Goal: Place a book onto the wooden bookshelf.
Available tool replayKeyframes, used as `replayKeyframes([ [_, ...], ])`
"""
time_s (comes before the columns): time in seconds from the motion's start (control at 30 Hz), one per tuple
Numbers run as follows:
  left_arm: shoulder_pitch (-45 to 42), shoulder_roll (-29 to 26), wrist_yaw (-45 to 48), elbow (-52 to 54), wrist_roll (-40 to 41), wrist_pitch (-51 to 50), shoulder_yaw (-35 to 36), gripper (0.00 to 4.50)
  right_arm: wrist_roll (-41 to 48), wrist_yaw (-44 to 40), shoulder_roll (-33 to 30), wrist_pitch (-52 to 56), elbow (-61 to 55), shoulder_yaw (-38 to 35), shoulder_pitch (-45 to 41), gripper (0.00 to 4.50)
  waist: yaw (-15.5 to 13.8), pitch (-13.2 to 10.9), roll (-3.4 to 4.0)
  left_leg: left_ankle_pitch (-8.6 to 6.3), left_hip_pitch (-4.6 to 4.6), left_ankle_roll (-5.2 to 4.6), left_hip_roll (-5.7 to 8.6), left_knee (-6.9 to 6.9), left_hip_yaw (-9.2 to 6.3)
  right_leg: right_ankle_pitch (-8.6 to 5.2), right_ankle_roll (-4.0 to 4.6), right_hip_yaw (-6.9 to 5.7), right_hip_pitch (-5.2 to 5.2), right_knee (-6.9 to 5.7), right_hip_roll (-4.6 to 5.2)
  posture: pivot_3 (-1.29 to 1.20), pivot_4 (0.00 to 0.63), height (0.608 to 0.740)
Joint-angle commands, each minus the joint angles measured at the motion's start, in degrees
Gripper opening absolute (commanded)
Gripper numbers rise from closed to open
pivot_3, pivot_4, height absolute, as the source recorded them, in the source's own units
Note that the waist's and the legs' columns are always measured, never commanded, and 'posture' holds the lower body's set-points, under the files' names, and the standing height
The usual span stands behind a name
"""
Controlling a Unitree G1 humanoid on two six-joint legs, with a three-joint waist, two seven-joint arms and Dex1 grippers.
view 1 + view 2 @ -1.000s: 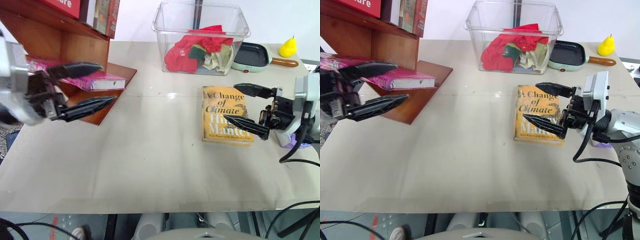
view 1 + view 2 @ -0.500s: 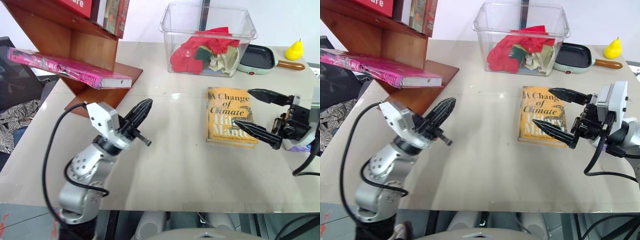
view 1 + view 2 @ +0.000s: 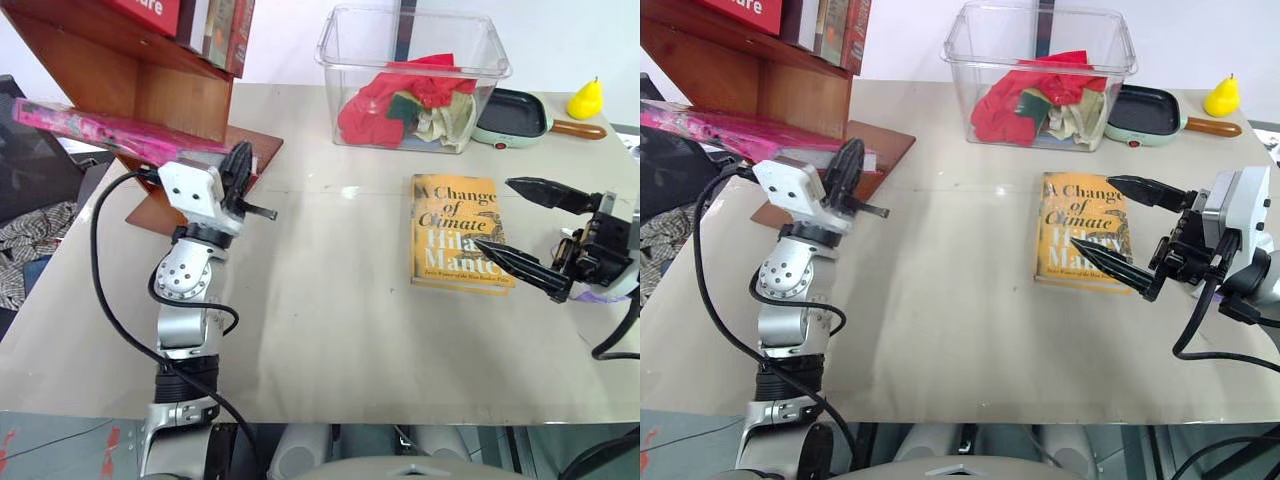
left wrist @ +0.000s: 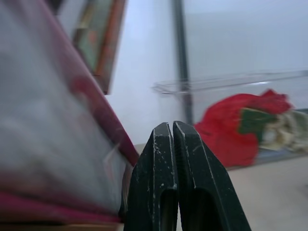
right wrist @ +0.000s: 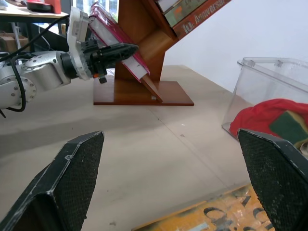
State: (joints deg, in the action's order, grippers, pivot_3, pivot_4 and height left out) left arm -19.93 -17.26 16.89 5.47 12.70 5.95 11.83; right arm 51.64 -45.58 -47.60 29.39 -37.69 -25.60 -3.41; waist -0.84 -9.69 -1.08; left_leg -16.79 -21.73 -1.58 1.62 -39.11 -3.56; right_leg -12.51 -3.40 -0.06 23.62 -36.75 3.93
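The hot-pink book lies flat on a low board of the wooden bookshelf, its white page edges toward the table. My left gripper is shut with nothing in it. Its tips are at the book's near corner, and I cannot tell if they touch. In the left wrist view the closed fingers rise beside the blurred pink book. My right gripper hovers open over the right edge of a yellow-orange book. From the right wrist, the left gripper shows against the book.
A clear plastic bin of red and other cloths stands at the back of the table. A small green frying pan and a yellow pear-shaped object lie at the back right. Upright books fill the shelf's upper board.
The left gripper has shut. It swung out over the table, then forward to the pink book's near corner at the shelf. The right gripper stays open by the yellow-orange book.
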Motion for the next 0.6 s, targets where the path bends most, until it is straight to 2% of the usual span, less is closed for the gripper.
replayKeyframes([
  [0.03,-0.86,0.54,-3.37,1.17,0.51,0.2,2.63,0.11,0.2,0.6,-0.3,-0.82,-2.16,-1.51,0.44,4.5,0.01,0.0,0.0,0.03,0.0,0.05,0.0,0.0,-0.01,0.0,0.0,0.0,0.0,0.0,0.0,0.0,0.15,0.74],
  [0.17,0.16,-0.32,2.14,3.56,4.99,-2.29,0.18,0.11,-0.06,1.09,-0.01,-0.94,-2.58,-1.21,1.15,4.5,0.14,0.0,0.01,0.01,0.06,0.02,-0.03,0.0,0.0,0.01,-0.01,0.01,0.0,-0.08,-0.04,0.0,0.15,0.74],
  [0.33,6.61,-2.58,12.37,11.87,17.15,-16.9,-6.17,0.11,-2.92,0.53,0.06,-1.42,-2.82,-0.82,5.18,4.5,0.0,0.0,0.0,0.04,0.0,0.07,-0.02,-0.01,0.01,0.0,-0.02,0.02,-0.01,-0.01,0.0,0.0,0.15,0.74],
  [0.47,15.12,-9.87,19.16,16.99,22.23,-27.22,-7.64,0.11,-5.13,-0.99,1.14,-2.02,-2.64,-4.71,14.12,4.5,0.11,-0.01,0.02,0.02,-0.02,0.05,-0.02,0.0,-0.01,-0.01,-0.03,0.01,0.0,0.03,0.01,0.0,0.15,0.74],
  [0.6,22.04,-16.56,23.23,19.9,25.43,-32.04,-4.16,0.11,-7.73,-4.14,2.55,-3.65,-3.26,-9.9,24.91,4.5,0.06,-0.02,0.09,-0.09,0.04,-0.13,-0.14,0.04,0.0,-0.02,-0.01,0.03,-0.01,0.0,-0.08,0.0,0.15,0.74],
])
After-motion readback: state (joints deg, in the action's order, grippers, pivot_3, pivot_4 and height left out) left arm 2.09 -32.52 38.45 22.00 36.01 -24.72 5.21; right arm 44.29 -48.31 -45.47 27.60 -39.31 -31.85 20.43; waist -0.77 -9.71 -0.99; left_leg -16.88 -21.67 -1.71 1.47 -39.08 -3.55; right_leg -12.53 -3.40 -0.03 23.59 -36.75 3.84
